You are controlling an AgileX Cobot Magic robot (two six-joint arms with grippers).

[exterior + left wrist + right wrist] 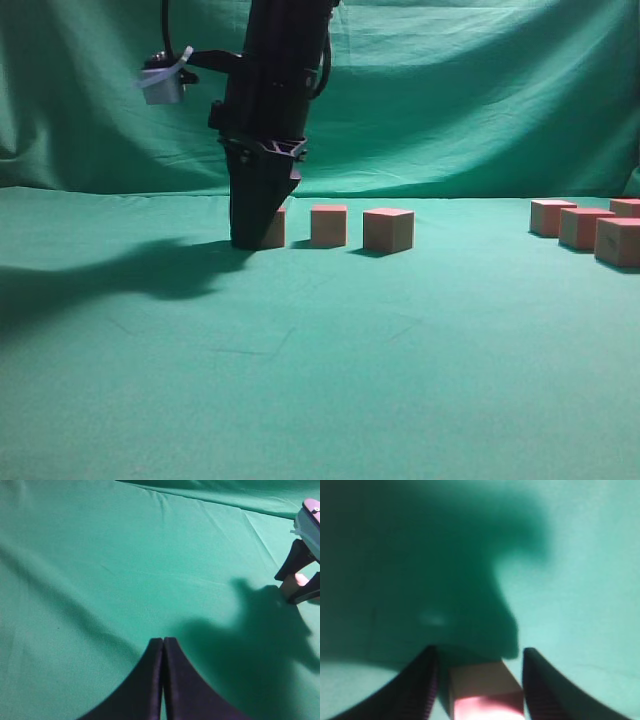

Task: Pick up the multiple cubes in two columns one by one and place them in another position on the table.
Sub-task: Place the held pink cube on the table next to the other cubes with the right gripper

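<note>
My right gripper (252,236) is down on the table (320,380) at the left end of a row of three cubes. Its jaws stand open around the end cube (482,685), with a clear gap on the left side and a narrow one on the right. That cube (274,228) rests on the cloth, half hidden by the fingers. The other two row cubes (328,225) (388,230) sit to its right. In the left wrist view the same cube (293,584) shows between the right gripper's fingers (296,559). My left gripper (163,639) is shut and empty over bare cloth.
Several more cubes (585,228) are grouped at the far right of the table. A draped green backdrop (450,90) rises behind. The right arm casts a dark shadow (130,275) to the left. Open cloth lies in front of the row.
</note>
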